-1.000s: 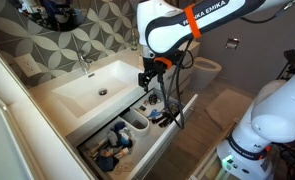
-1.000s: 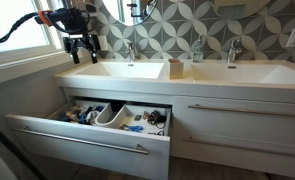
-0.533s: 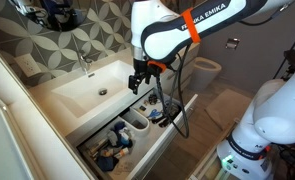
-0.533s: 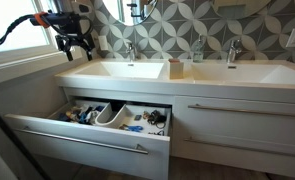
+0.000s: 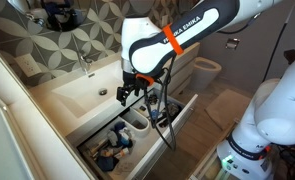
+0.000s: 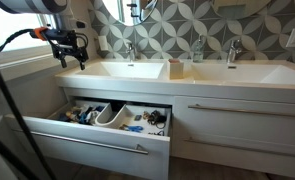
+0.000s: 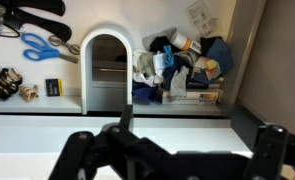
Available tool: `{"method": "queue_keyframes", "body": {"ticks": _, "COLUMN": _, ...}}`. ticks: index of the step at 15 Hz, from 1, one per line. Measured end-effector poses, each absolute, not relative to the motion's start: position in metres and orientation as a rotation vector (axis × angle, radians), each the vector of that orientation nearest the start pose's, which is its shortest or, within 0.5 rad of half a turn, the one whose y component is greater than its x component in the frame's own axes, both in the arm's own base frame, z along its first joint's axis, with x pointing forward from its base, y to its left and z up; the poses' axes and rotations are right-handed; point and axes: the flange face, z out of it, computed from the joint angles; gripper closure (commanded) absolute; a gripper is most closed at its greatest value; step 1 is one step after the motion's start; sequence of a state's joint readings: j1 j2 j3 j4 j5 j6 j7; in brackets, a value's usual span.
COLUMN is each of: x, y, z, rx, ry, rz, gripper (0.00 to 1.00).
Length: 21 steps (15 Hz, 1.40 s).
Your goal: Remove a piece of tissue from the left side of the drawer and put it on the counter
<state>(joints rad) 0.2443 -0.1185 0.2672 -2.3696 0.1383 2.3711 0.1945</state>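
The white drawer (image 6: 87,140) stands pulled open under the counter (image 6: 117,83); it also shows in an exterior view (image 5: 187,108). My gripper (image 6: 69,52) is open and empty. It hangs above the counter's left end, over the drawer's left part (image 5: 127,93). In the wrist view my gripper (image 7: 174,157) looks down into the drawer (image 7: 27,78). There I see a heap of blue and dark clutter (image 7: 187,62) with a white crumpled piece, perhaps the tissue (image 7: 144,66), beside a white inner cup (image 7: 105,68).
Blue scissors (image 7: 37,45) and dark tools lie in the drawer. A chrome tap (image 6: 129,50) stands behind the basin (image 5: 87,88). A second basin and tap (image 6: 232,52) are further along. A closed drawer (image 6: 237,110) adjoins. A toilet (image 5: 205,68) stands beyond.
My gripper has moved along the counter towards its left end and a little lower, still open and empty. Nothing in the drawer has moved.
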Motion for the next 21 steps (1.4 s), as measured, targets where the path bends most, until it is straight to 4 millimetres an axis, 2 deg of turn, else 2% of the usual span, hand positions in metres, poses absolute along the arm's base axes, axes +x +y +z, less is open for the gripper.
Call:
{"method": "queue_keyframes", "body": {"ticks": 8, "x": 0.431, "y": 0.244, "z": 0.384, "rx": -3.012, "ry": -0.338, "rz": -0.138, "gripper": 0.0}}
{"method": "queue_keyframes", "body": {"ticks": 10, "x": 0.431, "y": 0.245, "z": 0.378, "rx": -3.015, "ry": -0.341, "rz": -0.12, "gripper": 0.0}}
{"method": "queue_keyframes", "body": {"ticks": 13, "x": 0.428, "y": 0.252, "z": 0.349, "rx": -3.024, "ry": -0.367, "rz": -0.035, "gripper": 0.0}}
{"method": "queue_keyframes", "body": {"ticks": 16, "x": 0.426, "y": 0.262, "z": 0.308, "rx": -3.028, "ry": -0.409, "rz": 0.043, "gripper": 0.0}}
{"method": "queue_keyframes", "body": {"ticks": 21, "x": 0.425, "y": 0.271, "z": 0.244, "rx": -3.061, "ry": -0.55, "rz": 0.074, "gripper": 0.0}}
